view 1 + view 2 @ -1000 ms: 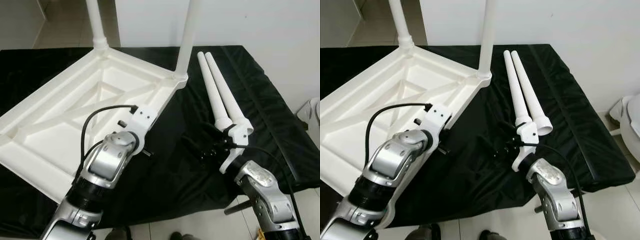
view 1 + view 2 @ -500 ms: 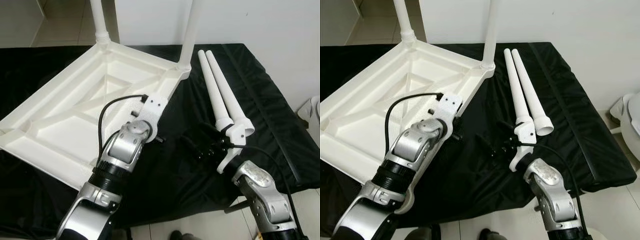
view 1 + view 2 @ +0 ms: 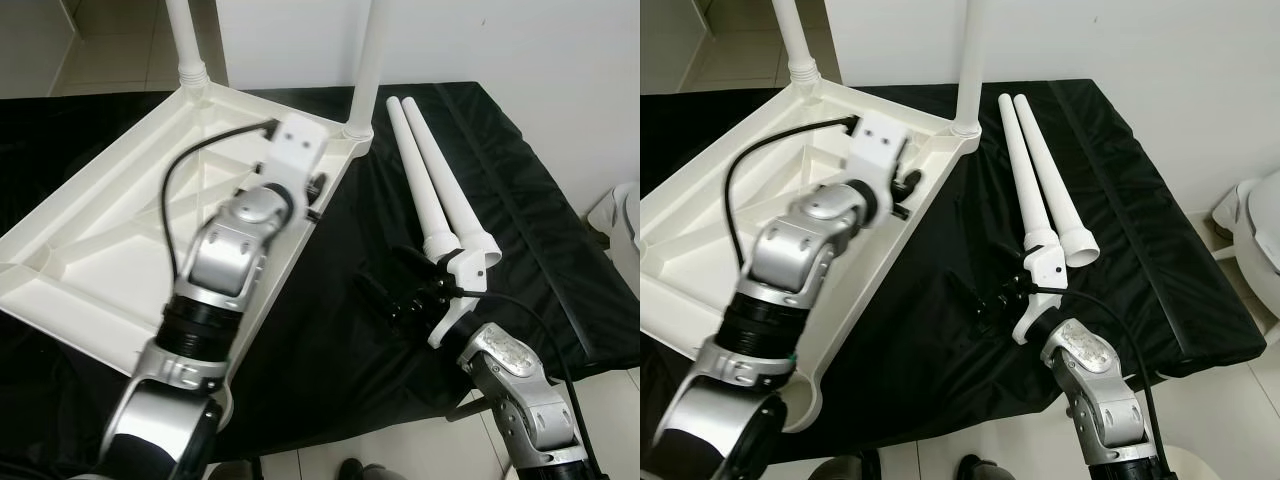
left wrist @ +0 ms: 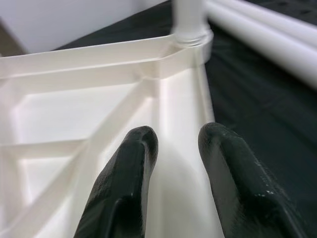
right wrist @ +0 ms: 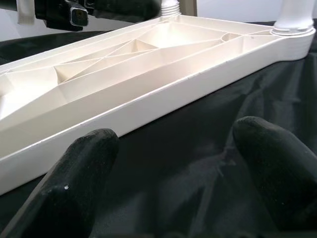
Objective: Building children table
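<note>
Left tool (image 4: 173, 148), fingers parted, hovers over the upturned white ribbed tabletop (image 3: 90, 260) bearing two legs.

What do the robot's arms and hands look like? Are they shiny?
Yes, shiny! Both arms are rounded silver metal with black rings at the joints. Each wrist has a white plastic block with little holes, and a thin black cable loops along each arm. The left gripper and right gripper each have two long, fat, rounded black fingers, matt like rubber.
</note>
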`<state>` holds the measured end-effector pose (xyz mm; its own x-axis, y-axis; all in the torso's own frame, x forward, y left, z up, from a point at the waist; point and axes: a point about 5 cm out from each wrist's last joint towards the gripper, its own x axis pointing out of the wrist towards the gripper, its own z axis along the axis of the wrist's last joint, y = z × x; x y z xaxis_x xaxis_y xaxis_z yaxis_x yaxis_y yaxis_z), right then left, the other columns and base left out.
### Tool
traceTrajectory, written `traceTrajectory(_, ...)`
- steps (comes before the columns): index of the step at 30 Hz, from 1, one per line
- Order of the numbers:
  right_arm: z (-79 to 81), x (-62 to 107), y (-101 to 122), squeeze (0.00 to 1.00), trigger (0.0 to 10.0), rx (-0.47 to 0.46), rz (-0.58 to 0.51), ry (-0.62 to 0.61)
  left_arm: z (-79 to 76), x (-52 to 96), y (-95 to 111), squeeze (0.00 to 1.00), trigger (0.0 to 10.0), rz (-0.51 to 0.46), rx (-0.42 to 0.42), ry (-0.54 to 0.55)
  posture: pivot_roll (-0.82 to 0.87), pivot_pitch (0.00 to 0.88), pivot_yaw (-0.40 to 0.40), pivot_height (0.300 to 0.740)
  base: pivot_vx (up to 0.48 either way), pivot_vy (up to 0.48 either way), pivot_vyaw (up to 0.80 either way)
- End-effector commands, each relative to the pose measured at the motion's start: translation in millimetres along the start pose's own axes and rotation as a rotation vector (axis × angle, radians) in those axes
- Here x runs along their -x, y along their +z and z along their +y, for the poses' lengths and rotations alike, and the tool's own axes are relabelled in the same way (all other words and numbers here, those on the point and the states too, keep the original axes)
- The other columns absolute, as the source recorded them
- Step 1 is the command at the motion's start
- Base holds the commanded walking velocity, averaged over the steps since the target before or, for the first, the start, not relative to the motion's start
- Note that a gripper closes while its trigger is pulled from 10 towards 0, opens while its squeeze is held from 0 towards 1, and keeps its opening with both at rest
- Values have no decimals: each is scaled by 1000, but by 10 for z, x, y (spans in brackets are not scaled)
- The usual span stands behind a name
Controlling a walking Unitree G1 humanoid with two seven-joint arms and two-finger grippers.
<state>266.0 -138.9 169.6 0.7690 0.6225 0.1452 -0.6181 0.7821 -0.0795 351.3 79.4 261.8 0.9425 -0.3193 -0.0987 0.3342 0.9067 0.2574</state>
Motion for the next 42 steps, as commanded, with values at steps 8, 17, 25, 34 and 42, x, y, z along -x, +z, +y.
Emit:
traceTrajectory(8, -16, -15, -9, 0, 10000, 6, 11, -10, 633, 231, -348, 0, 10000, 194, -174, 329, -19, 163, 1, 740, 0, 0, 0)
traceTrajectory(17, -10, -30, -6, 0, 10000, 2, 5, -15, 905, 425, -440, 0, 10000, 280, -298, 490, -10, 166, 3, 740, 0, 0, 0)
traceTrajectory(25, -29, -35, 1, 0, 10000, 8, 5, -18, 919, 549, -523, 0, 10000, 367, -431, 471, -9, 168, 6, 740, 0, 0, 0)
traceTrajectory(34, -36, -33, -17, 0, 10000, 10, 10, -20, 811, 681, -620, 0, 10000, 482, -515, 317, 7, 163, 1, 740, 0, 0, 0)
traceTrajectory(42, -45, -62, -18, 0, 10000, 11, 5, -14, 632, 722, -653, 0, 10000, 499, -506, 166, 23, 148, -3, 740, 0, 0, 0)
